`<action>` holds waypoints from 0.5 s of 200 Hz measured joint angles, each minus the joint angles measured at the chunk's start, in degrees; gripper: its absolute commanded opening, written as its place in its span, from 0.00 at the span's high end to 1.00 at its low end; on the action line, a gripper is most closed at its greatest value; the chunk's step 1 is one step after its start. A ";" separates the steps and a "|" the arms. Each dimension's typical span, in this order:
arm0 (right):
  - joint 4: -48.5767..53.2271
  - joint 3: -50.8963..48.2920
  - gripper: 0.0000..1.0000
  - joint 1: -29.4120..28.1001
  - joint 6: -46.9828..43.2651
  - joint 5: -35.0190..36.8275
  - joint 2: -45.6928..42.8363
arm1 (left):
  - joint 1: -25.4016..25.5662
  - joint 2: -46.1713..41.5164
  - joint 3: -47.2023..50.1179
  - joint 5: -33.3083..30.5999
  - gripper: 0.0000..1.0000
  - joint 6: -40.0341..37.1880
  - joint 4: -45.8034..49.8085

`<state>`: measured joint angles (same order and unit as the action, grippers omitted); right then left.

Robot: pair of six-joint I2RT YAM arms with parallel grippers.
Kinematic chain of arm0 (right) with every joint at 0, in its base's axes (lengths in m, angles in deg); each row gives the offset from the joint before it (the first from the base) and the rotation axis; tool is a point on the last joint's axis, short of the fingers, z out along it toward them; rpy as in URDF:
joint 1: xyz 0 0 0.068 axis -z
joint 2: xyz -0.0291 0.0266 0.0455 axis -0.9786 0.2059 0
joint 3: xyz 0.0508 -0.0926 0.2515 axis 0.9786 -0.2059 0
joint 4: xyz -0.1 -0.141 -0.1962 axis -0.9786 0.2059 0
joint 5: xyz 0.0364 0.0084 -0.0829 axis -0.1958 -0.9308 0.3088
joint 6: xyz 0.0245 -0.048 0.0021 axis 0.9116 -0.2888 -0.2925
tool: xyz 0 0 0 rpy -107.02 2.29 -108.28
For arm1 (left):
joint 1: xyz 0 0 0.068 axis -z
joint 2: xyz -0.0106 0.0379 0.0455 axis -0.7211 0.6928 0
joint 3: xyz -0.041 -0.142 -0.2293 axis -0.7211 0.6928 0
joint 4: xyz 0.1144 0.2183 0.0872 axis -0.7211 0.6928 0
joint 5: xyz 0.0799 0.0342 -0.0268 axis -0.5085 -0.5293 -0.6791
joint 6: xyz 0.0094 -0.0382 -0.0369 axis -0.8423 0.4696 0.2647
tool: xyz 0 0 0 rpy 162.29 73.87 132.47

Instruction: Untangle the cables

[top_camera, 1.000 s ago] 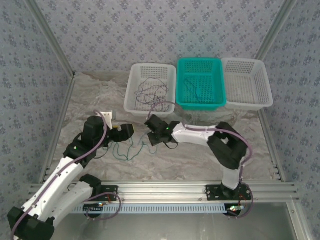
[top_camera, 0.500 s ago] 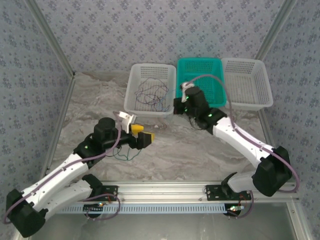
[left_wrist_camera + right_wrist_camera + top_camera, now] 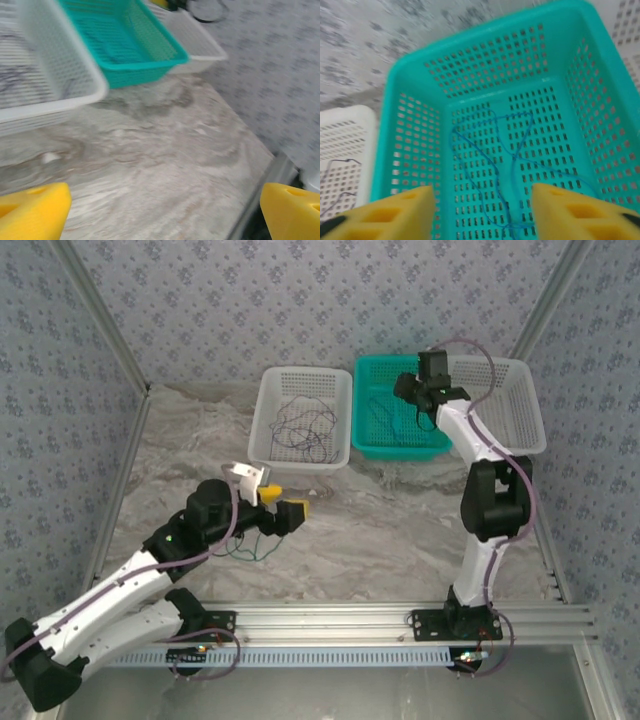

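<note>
A thin blue cable [image 3: 495, 155] lies in loose loops on the floor of the teal basket [image 3: 410, 140]. My right gripper [image 3: 482, 215] hangs open just above it, and the cable is free between the yellow fingers [image 3: 395, 215]. From above, the right gripper [image 3: 408, 395] is over the teal basket [image 3: 400, 452] and the blue cable [image 3: 385, 418]. Dark cables [image 3: 305, 425] lie tangled in the left white basket [image 3: 290, 462]. A green cable [image 3: 248, 548] lies on the table under the left arm. My left gripper [image 3: 285, 506] [image 3: 162, 215] is wide open over bare table, holding nothing.
A third, white basket [image 3: 520, 410] stands at the back right beside the teal one. In the left wrist view the white basket [image 3: 60, 75], the teal basket [image 3: 130, 45] and the far white basket [image 3: 200, 40] stand in a row ahead. Patterned walls enclose the marbled table.
The right arm has swung from the table's middle, past the left white basket, up over the teal basket, and its jaws have opened. The left gripper has shifted slightly right.
</note>
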<state>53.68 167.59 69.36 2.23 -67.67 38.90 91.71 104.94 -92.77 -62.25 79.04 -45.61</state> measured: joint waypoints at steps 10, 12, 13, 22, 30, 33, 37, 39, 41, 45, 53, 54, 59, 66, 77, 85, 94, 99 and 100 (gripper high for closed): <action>2.05 0.33 0.35 -0.24 0.50 0.15 0.13 | -0.02 -0.22 -0.61 -5.99 0.04 1.81 3.65; 2.45 0.33 0.35 -0.33 0.81 0.13 -0.13 | -0.02 -0.17 -0.76 -7.26 0.04 2.43 4.50; 2.69 0.28 0.35 -0.42 1.01 0.13 -0.33 | -0.04 -0.13 -0.81 -7.67 0.04 2.62 4.76; 3.41 -0.28 0.35 -0.83 1.36 -0.39 -1.68 | -0.24 0.52 -1.44 -13.29 0.05 5.42 8.79; 3.52 -1.46 0.35 -1.36 1.57 -1.31 -3.82 | -0.66 1.42 -1.81 -17.35 0.05 7.80 11.93; 3.54 -2.14 0.35 -1.64 1.60 -1.81 -5.18 | -0.87 1.81 -1.84 -18.60 0.05 8.72 13.03; 3.58 -3.02 0.35 -1.95 1.62 -2.58 -6.69 | -1.27 2.36 -1.84 -20.24 0.05 10.05 14.40; 3.69 -3.30 0.35 -2.10 1.62 -2.86 -7.37 | -1.42 2.56 -1.84 -20.81 0.05 10.45 14.80; 3.78 -3.72 0.35 -2.32 1.62 -3.17 -8.33 | -1.68 2.86 -1.84 -21.51 0.05 11.19 15.63; 4.02 -4.44 0.35 -2.69 1.62 -4.04 -10.12 | -2.12 3.37 -1.81 -22.73 0.05 12.39 16.92; 4.50 -5.53 0.35 -3.61 1.60 -5.77 -13.84 | -3.04 4.15 -1.60 -24.61 0.05 14.75 18.75; 4.48 -5.70 0.35 -3.78 1.57 -6.08 -14.49 | -3.23 4.28 -1.55 -24.92 0.05 15.13 19.04; 4.79 -6.32 0.35 -4.35 1.53 -7.39 -16.87 | -3.80 4.55 -1.36 -25.81 0.05 16.48 19.89; 4.87 -7.43 0.35 -5.44 1.25 -9.33 -20.70 | -4.72 4.85 -0.98 -26.86 0.05 18.36 20.92; 4.90 -9.40 0.32 -7.37 0.52 -12.11 -26.58 | -6.19 4.98 -0.15 -27.96 0.05 20.85 21.90; 4.92 -10.99 0.30 -9.09 -0.31 -13.84 -30.73 | -7.52 4.96 0.74 -28.59 0.05 22.47 22.56; 4.98 -12.92 0.28 -11.30 -1.18 -15.19 -34.91 | -9.22 4.92 1.70 -28.98 0.05 23.69 23.26; 5.16 -14.05 0.28 -12.57 -1.95 -15.93 -36.94 | -10.34 4.90 2.27 -29.07 0.06 24.30 23.74; 5.22 -14.36 0.28 -12.96 -1.97 -16.20 -37.53 | -10.82 4.87 2.43 -29.14 0.06 24.46 23.87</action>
<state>58.90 153.23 56.40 0.26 -83.86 1.37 80.89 109.81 -90.35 -91.39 103.49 -21.74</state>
